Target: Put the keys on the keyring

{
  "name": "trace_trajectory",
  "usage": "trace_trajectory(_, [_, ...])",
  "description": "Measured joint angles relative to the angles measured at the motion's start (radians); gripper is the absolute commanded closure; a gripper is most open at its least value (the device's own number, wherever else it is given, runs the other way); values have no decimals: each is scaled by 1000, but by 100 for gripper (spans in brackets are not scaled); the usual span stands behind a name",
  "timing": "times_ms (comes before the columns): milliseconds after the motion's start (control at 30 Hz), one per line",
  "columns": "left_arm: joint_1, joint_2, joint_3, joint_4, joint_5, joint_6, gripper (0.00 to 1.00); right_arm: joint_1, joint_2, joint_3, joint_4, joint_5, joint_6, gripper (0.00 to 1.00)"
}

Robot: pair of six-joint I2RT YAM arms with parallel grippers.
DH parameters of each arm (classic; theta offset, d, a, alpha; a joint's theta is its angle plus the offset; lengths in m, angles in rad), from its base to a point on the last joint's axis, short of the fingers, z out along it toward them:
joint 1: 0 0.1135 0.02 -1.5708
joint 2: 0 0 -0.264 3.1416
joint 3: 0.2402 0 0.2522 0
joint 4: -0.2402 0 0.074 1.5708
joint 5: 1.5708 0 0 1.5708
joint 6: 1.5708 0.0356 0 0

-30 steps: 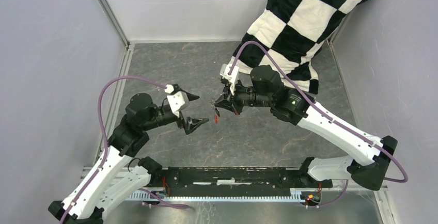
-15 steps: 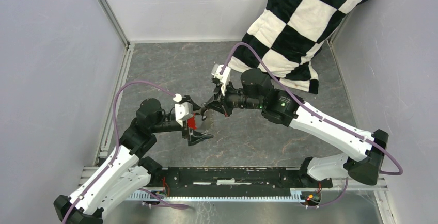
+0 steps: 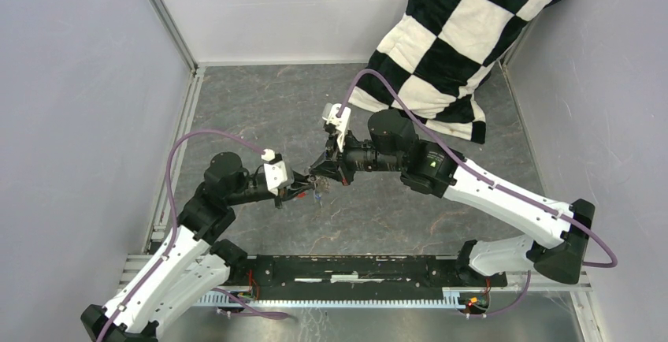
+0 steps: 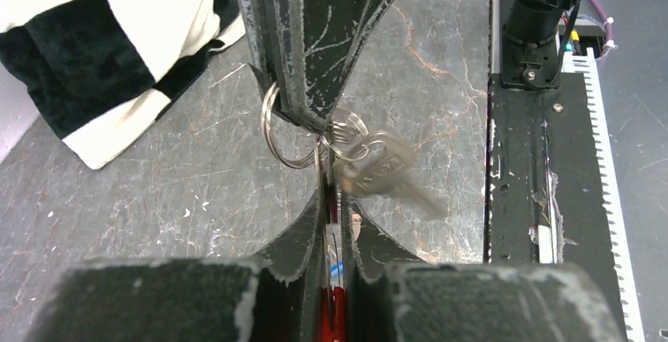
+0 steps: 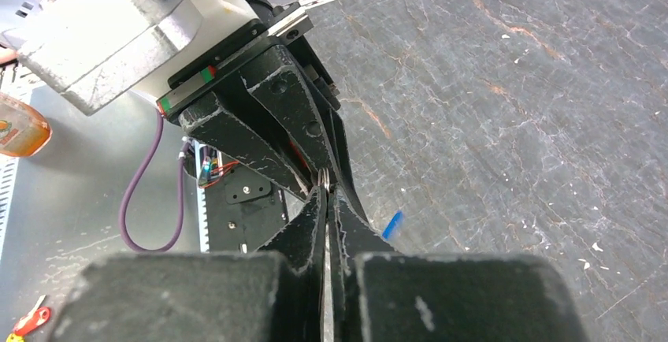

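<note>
Above the middle of the grey table my two grippers meet tip to tip. In the left wrist view the left gripper (image 4: 332, 200) is shut on the bright red tag (image 4: 335, 322) of the keyring. The thin metal loop of the keyring (image 4: 276, 133) is pinched from above by the right gripper (image 4: 315, 121). A silvery key (image 4: 378, 172), blurred, dangles from the loop. The right gripper (image 5: 326, 192) is shut on a thin metal edge, with a blurred blue key part (image 5: 391, 224) beside it. From the top view the left gripper (image 3: 306, 188) and right gripper (image 3: 317, 176) touch around the small bundle.
A black-and-white checkered cloth (image 3: 465, 35) lies at the back right and hangs over the wall. Grey walls close off the left, back and right. A black rail (image 3: 354, 267) runs along the near edge between the arm bases.
The arms came together from apart. The right gripper carried the keyring left to the left gripper, whose wide-open jaws closed on the red tag.
</note>
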Motion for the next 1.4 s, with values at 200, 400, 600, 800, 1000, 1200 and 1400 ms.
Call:
trace_trajectory(200, [-3, 12, 12, -40, 59, 29, 98, -10, -17, -6, 8, 28, -2, 48])
trace_trajectory(400, [-8, 32, 37, -68, 154, 31, 98, -80, -130, -77, 47, -8, -40, 28])
trace_trajectory(600, [-8, 60, 69, -1, 199, -55, 98, -143, -274, -213, 122, -165, -90, 18])
trace_trajectory(800, [-8, 85, 69, 153, 205, -230, 98, -143, -320, -408, 233, -278, -107, 17])
trace_trajectory(1000, [-8, 104, 71, 233, 206, -343, 98, -143, -277, -462, 360, -355, -77, 29])
trace_trajectory(1200, [-8, 105, 72, 275, 206, -401, 98, -143, -201, -462, 483, -423, -14, 64])
trace_trajectory(1400, [-8, 106, 103, 277, 206, -429, 70, -143, -145, -462, 528, -483, 28, 100])
